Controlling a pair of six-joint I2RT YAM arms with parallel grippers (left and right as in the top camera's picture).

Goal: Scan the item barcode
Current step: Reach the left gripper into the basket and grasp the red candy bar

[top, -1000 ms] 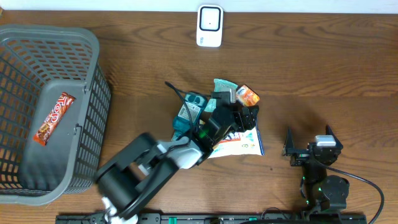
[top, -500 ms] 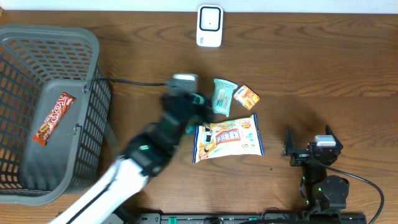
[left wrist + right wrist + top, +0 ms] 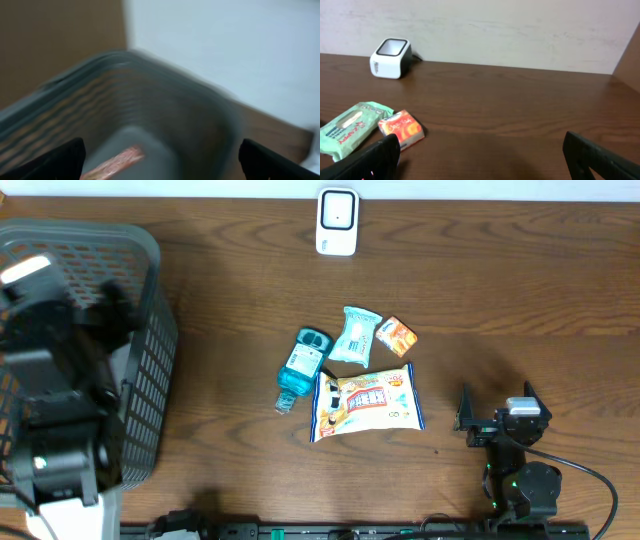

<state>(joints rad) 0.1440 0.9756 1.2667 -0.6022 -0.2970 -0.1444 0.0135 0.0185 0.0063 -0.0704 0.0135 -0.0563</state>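
Scanner (image 3: 337,222) upright at far edge of table (image 3: 500,280). Well nearer than scanner, in a cluster: bottle (image 3: 301,367) lying flat, a shade left of scanner; green packet (image 3: 353,336) straight in front of it; orange packet (image 3: 397,335) slightly right; snack bag (image 3: 366,404) nearest of all, face up. Far left of scanner: basket (image 3: 150,300), candy bar (image 3: 115,161) on its floor. Over basket: left gripper (image 3: 160,155), blurred overhead, fingers spread wide, gripping nothing. Near and right of scanner, past snack bag: right gripper (image 3: 496,408), fully spread, gripping nothing.
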